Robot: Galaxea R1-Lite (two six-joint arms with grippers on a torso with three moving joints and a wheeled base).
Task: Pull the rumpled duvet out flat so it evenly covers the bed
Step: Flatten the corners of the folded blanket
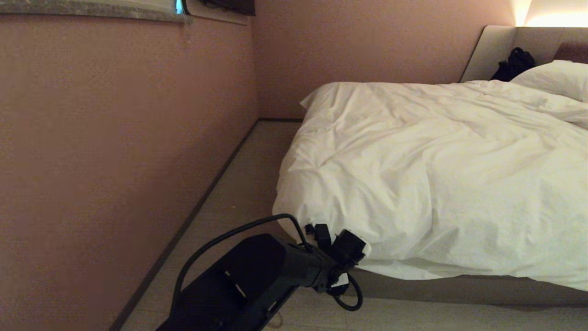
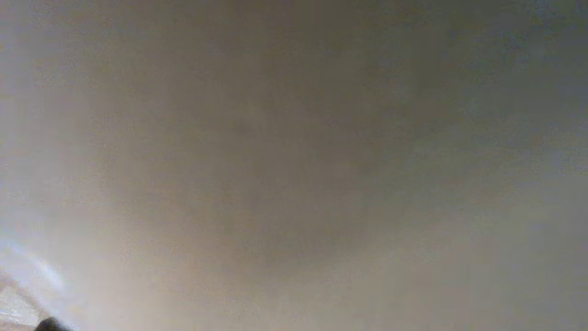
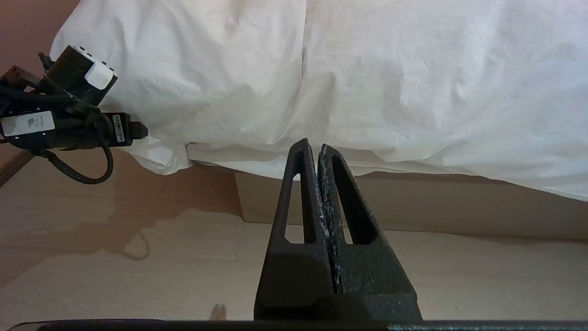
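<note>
The white duvet [image 1: 436, 161] lies wrinkled over the bed and hangs down past its near edge and left corner, above the grey-beige base [image 1: 459, 285]. My left gripper [image 1: 349, 248] is pressed against the duvet's lower left corner, and its tip is hidden by the cloth. The left wrist view shows only a blurred pale surface very close up. In the right wrist view my right gripper [image 3: 317, 147] is shut and holds nothing. It sits low over the floor and points at the base [image 3: 413, 202] under the duvet's hem [image 3: 367, 69]. The left gripper [image 3: 80, 73] appears there too, at the corner.
A pink wall [image 1: 115, 161] runs along the left, leaving a narrow strip of floor [image 1: 243, 184] beside the bed. A pillow [image 1: 556, 76] and a black bag [image 1: 514, 64] lie at the padded headboard [image 1: 496, 46]. Pale floorboards [image 3: 138, 257] lie before the bed.
</note>
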